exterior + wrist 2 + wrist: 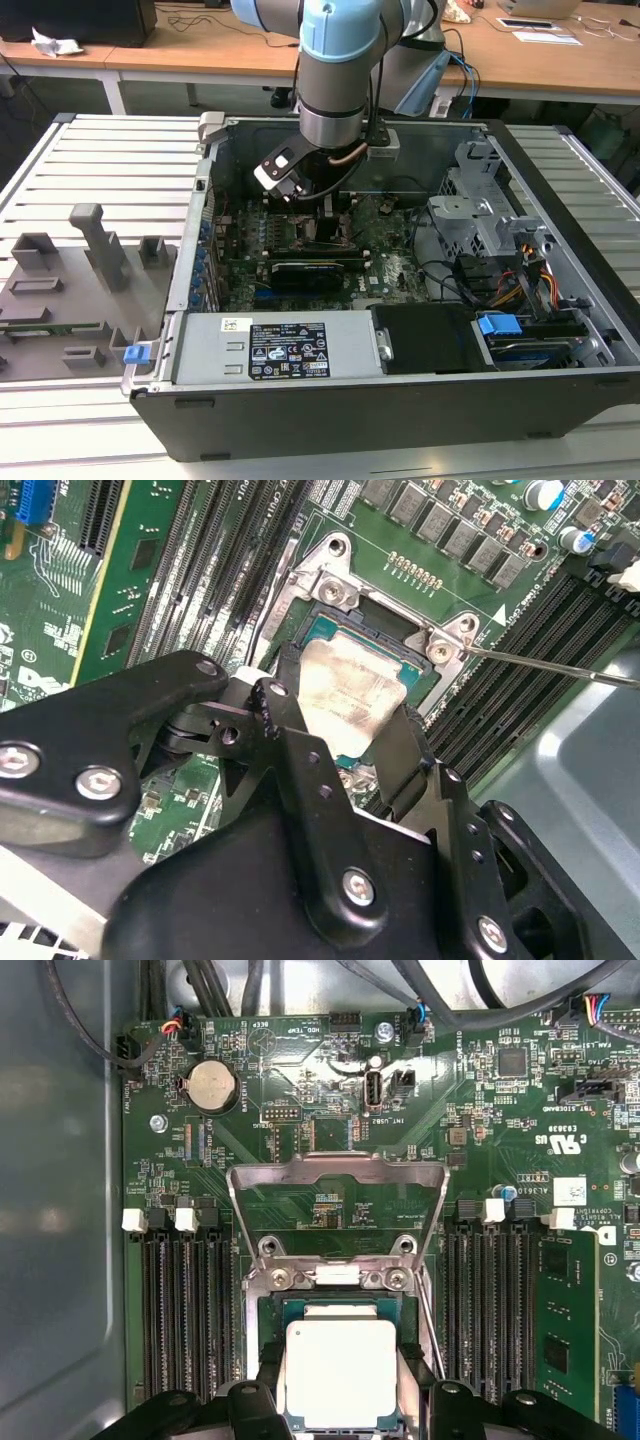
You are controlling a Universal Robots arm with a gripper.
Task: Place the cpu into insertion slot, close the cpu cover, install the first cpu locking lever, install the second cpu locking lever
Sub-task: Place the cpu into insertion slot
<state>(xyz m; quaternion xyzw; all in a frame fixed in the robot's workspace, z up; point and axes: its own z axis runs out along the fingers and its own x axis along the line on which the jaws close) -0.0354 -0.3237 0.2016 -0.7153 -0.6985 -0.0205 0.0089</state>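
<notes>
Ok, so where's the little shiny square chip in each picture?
Exterior view: the gripper marks its spot, low over the green board inside the open case.
First wrist view: the cpu sits between the gripper's fingers, next to the open cpu cover.
Second wrist view: the cpu is pinched in the gripper.
Shared landmark: the long black slots running along both sides of it.
</notes>
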